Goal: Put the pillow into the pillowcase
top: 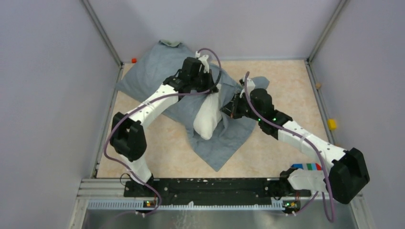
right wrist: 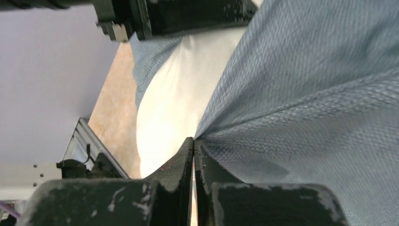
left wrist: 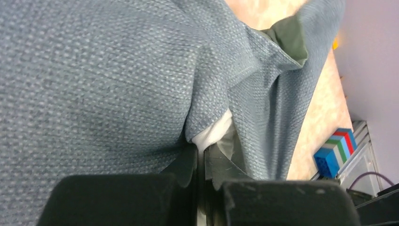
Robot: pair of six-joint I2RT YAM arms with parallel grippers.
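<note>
The grey-blue pillowcase (top: 148,76) lies crumpled across the back middle of the table. The white pillow (top: 207,119) sticks out of its folds toward the front. My left gripper (top: 213,90) is at the pillow's far end. In the left wrist view the left gripper (left wrist: 203,148) is shut, white pillow (left wrist: 214,134) cloth is pinched at its tips, and the pillowcase (left wrist: 94,70) is bunched around both fingers. My right gripper (top: 225,110) is beside the pillow's right edge. In the right wrist view the right gripper (right wrist: 194,140) is shut on a gathered fold of pillowcase (right wrist: 306,94), with the pillow (right wrist: 174,94) bulging just left of it.
A striped coloured block (top: 307,166) sits near the right arm's base, also seen as the block (left wrist: 336,150) in the left wrist view. A yellow piece (top: 331,124) lies by the right wall and a red one (top: 134,60) in the back left corner. Walls enclose the table.
</note>
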